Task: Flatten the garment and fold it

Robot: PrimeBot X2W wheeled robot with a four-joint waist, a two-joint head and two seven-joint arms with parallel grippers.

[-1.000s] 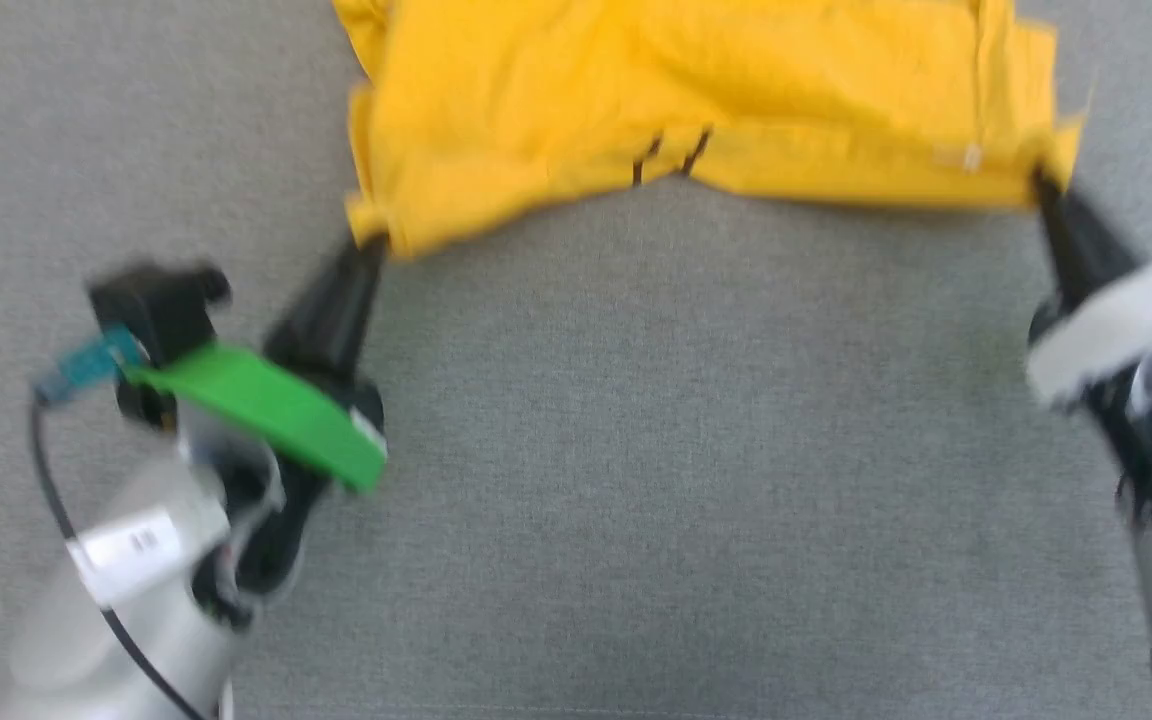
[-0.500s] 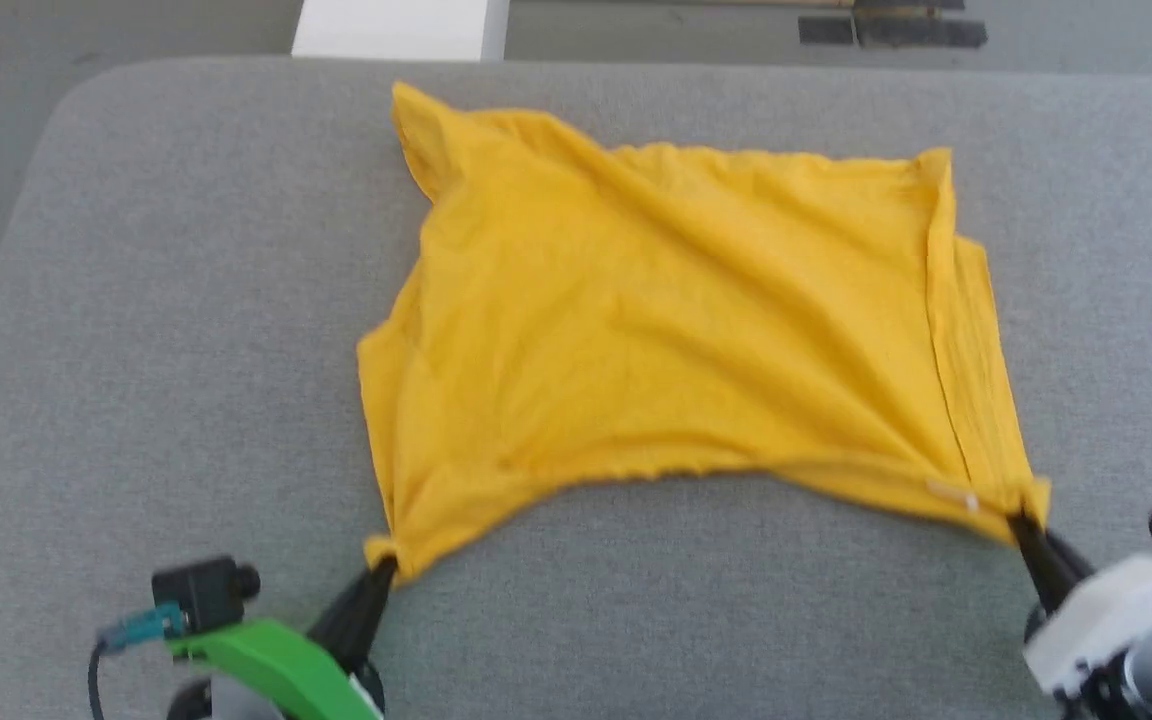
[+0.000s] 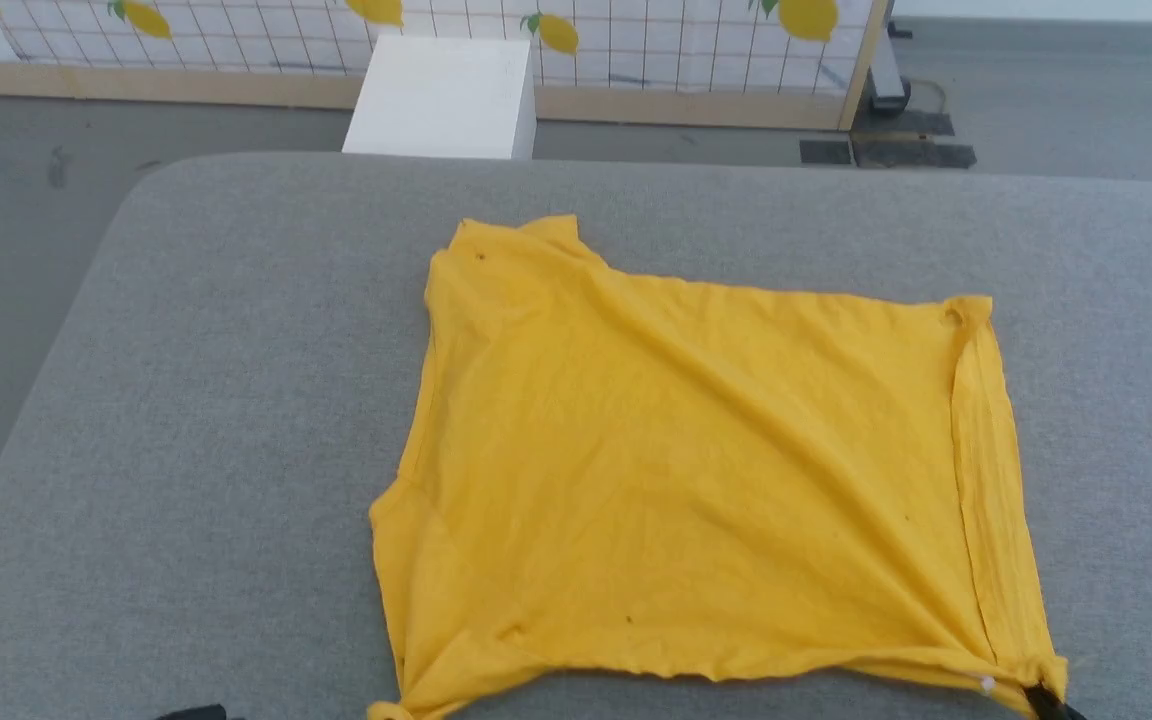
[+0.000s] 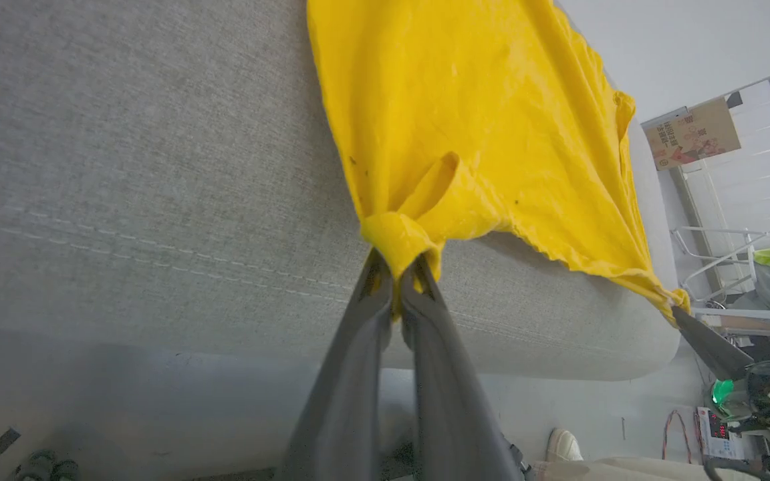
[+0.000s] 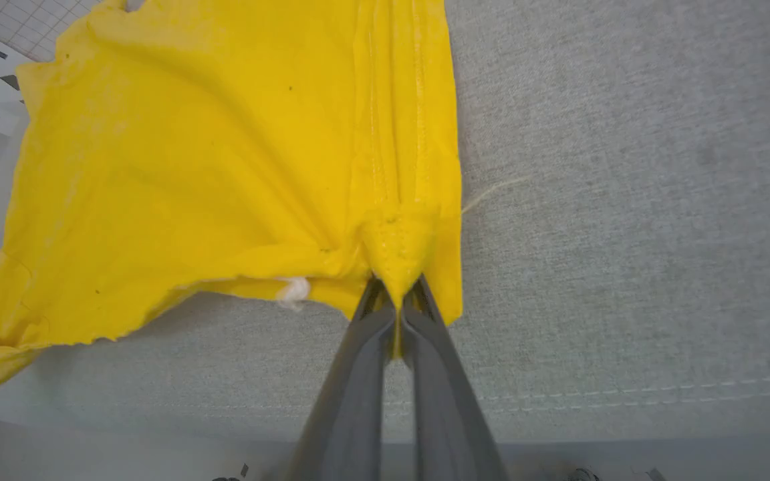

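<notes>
Head view: garment (image 3: 696,450) spread; wrist views: left jaws, right jaws clamped on its corners.

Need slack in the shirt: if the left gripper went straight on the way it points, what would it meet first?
The garment itself: the left gripper is shut on its bunched corner, and ahead more yellow cloth lies spread on the grey cushion. It would probably ruck that up.
</notes>
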